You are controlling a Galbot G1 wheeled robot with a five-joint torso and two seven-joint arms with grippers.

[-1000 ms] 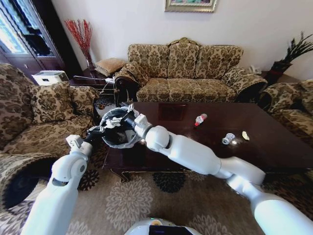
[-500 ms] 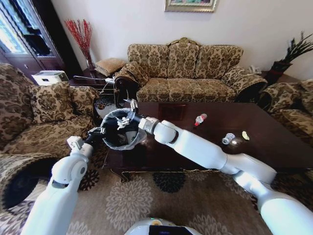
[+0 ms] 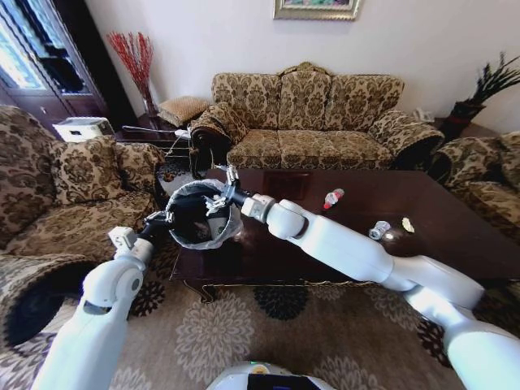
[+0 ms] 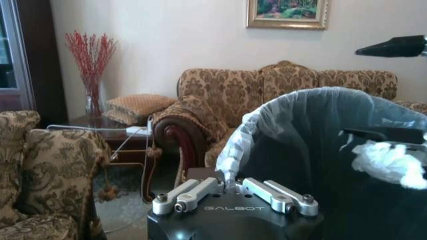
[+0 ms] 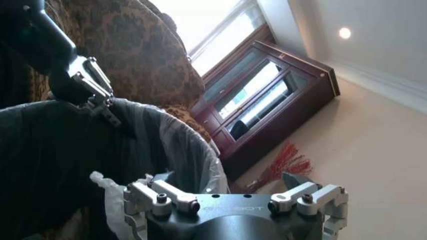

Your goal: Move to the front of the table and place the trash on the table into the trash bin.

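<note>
1. Holding the small round black trash bin by its rim, the left gripper has its fingers clamped together on the whitish translucent plastic liner bag ruffled around that rim; the bin hangs in the air beside the near left corner of the worktop.
2. The right gripper is positioned over the bin's mouth, on the rim side opposite the left fingers. In the right wrist view its fingers stand well apart, with nothing between them.
3. A crumpled white paper bit clings to the lower of the right fingers, at the bin's mouth.
4. The large rectangular dark mahogany glossy worktop carries the remaining trash, all well apart from both sets of fingers:
   - a clear plastic bottle with a red cap, lying on its side near the far edge;
   - a crushed clear bottle, farther along the right arm's side;
   - a small pale wrapper, just beside the crushed bottle.
</note>
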